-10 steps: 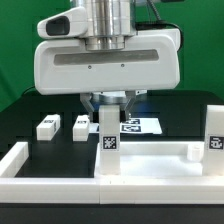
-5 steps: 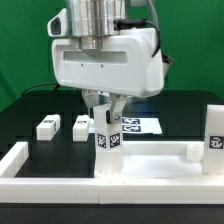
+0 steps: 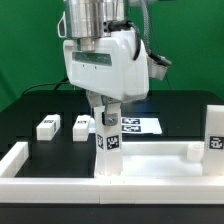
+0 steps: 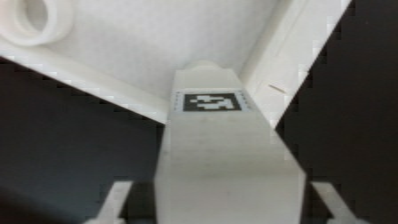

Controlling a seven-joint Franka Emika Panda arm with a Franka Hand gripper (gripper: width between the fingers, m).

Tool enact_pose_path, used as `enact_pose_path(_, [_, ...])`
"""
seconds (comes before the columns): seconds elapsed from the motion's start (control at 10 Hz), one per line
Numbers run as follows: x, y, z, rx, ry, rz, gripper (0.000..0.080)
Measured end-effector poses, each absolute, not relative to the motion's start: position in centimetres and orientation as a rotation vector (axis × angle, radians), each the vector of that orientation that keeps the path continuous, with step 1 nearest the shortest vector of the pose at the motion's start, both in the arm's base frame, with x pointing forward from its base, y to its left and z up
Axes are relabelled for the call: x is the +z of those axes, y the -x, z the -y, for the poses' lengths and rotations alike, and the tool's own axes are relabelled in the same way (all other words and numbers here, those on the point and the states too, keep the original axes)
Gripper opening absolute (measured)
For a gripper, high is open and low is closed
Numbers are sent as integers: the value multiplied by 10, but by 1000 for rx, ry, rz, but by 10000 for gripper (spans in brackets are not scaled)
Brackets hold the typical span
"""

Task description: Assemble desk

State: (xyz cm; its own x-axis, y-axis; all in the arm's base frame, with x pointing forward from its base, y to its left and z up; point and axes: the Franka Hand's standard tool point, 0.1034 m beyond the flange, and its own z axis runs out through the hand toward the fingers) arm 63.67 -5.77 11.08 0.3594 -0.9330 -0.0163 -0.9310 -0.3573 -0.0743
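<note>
My gripper is shut on a white block leg with a black-and-white tag. It holds the leg upright on the near-left part of the white desk top. In the wrist view the leg runs out between my two fingers, down to the desk top by its raised rim. A second leg stands upright at the desk top's right end. Two more legs lie loose on the black table behind.
The marker board lies flat on the table behind the held leg. A round hole in the desk top shows in the wrist view. A green wall stands at the back.
My gripper has turned about its vertical axis over the last second, and the leg's tag has turned with it. The leg stays at the same spot on the desk top.
</note>
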Motion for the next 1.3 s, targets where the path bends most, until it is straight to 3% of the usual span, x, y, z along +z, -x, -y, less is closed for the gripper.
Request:
enact_pose_path(0.4, [110, -635, 54, 68, 1820, -2366, 288])
enact_pose_path(0.8, [112, -635, 53, 59, 1717, -2458, 292])
enact_pose_path(0.9, [110, -635, 52, 71, 1654, -2495, 369])
enact_pose_path(1.0, [110, -635, 52, 69, 1679, -2479, 369])
enact_pose_path(1.1, [110, -635, 52, 69, 1680, -2478, 557])
enact_pose_path(1.2, [110, -635, 51, 69, 1683, -2476, 630])
enact_pose_path(1.3, [112, -636, 50, 67, 1687, -2470, 630])
